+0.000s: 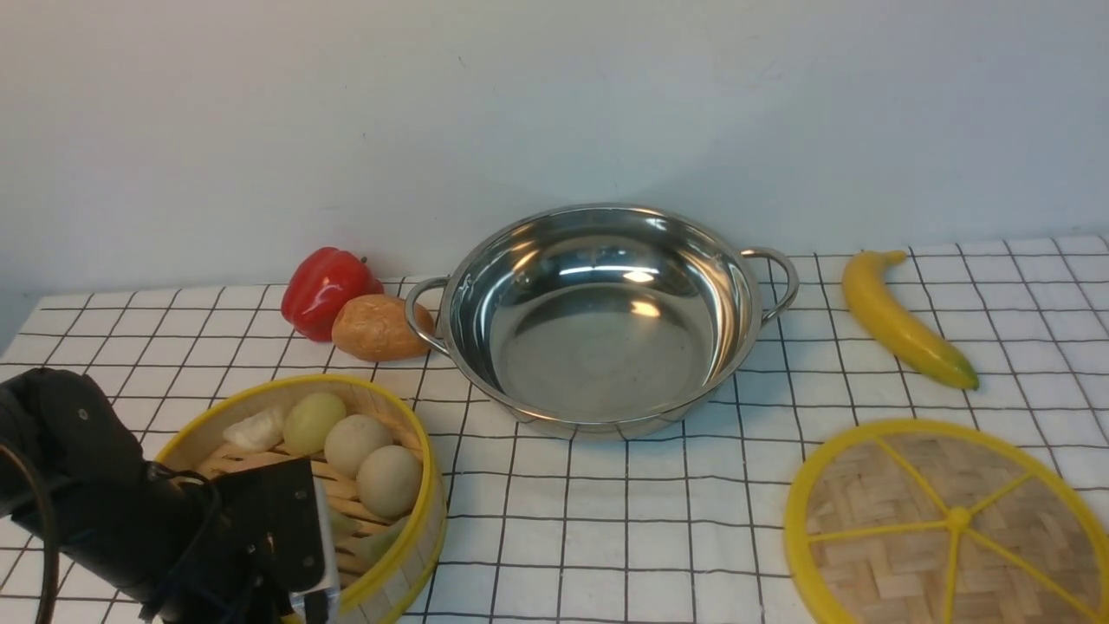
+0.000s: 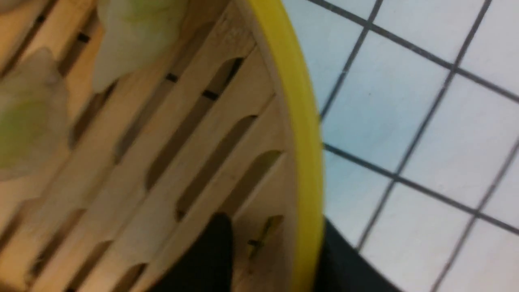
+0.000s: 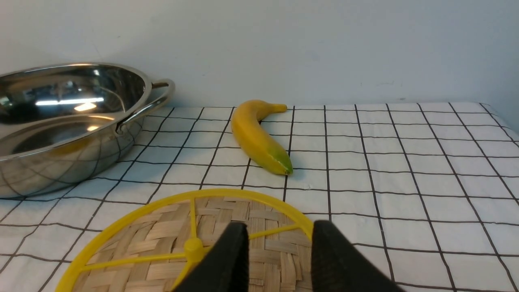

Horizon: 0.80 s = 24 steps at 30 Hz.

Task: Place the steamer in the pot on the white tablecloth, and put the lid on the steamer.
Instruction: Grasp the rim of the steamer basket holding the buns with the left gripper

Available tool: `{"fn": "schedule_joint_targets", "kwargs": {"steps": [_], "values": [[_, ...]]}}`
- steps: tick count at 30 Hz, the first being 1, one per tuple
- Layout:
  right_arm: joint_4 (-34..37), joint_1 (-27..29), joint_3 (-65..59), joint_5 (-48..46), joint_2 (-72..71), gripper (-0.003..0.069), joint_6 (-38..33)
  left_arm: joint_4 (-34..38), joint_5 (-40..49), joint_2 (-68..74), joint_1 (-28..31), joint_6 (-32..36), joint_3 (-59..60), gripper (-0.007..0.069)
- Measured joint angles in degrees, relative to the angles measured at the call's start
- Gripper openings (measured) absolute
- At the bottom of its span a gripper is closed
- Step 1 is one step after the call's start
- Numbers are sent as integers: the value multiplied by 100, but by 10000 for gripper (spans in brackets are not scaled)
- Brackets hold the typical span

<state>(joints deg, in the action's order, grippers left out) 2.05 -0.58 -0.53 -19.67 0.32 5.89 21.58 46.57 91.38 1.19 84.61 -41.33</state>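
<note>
Two fingers of my left gripper (image 2: 275, 227) straddle the steamer (image 1: 321, 380) rim, near left (whether they truly pinch it, I can't tell). My right gripper (image 3: 279, 225) hangs part open over the lid (image 3: 227, 211), near right. The first step is in hand: next I must lift the steamer level and carry it to the empty pot (image 1: 606, 347), farther back on the white tablecloth (image 1: 606, 520).
</note>
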Motion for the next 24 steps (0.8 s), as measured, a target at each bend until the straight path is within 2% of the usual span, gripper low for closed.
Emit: {"fn": "schedule_joint_targets", "kwargs": {"steps": [2,4,17,24], "values": [[0,0,0,0,0,242,0,-81,102,0,-16,19,-7,62],[0,0,0,0,0,242,0,-121,165,0,-38,18,-7,36],[0,0,0,0,0,242,0,-618,488,-15,-37,-449,-152,32],[0,0,0,0,0,242,0,-1124,1366,-263,-37,-870,-756,32]]}}
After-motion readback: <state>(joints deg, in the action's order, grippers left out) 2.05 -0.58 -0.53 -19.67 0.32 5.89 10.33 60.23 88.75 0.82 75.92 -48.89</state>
